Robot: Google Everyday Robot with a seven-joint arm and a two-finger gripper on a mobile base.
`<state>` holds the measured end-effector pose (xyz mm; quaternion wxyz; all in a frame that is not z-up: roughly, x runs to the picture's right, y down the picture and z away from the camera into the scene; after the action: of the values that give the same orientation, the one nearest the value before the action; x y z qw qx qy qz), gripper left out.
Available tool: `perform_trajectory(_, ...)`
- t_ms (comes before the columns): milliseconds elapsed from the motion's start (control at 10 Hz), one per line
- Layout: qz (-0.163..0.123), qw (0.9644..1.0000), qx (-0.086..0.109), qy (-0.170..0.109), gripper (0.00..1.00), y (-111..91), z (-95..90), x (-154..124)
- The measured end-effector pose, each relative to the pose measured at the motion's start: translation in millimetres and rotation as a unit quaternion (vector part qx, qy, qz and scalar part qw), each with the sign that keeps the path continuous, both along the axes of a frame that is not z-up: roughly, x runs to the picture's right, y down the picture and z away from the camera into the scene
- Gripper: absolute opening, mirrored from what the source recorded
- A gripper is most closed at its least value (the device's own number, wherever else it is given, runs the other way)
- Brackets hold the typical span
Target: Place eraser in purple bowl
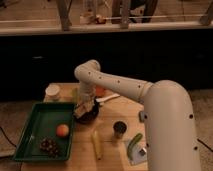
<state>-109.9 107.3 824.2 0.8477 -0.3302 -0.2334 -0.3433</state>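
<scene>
A dark bowl (pixel 88 118), likely the purple bowl, sits on the wooden table just right of the green tray. My gripper (pixel 84 108) hangs directly over the bowl at the end of the white arm (pixel 130 89). A pale object at the gripper's tip, just above the bowl, may be the eraser; I cannot make it out clearly.
A green tray (pixel 35 125) at the left holds an orange (pixel 62 130) and dark grapes (pixel 48 146). A white cup (pixel 52 91) stands at the back left. A banana (pixel 96 144), a dark can (pixel 119 129) and a green-and-white object (pixel 135 147) lie at the front. An orange object (pixel 101 91) is behind the arm.
</scene>
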Motion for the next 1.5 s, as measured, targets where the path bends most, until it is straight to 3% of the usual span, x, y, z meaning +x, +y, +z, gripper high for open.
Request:
perform_trajectory(300,0.005,1.0000,0.003,0.004,0.65,0.5,-2.9,2.7)
perform_trajectory(500,0.006,1.0000,0.004,0.005,0.79,1.1,-3.6,3.2)
perform_trajectory(1500,0.003,1.0000,0.007,-0.001,0.80,4.5,-5.6,2.8)
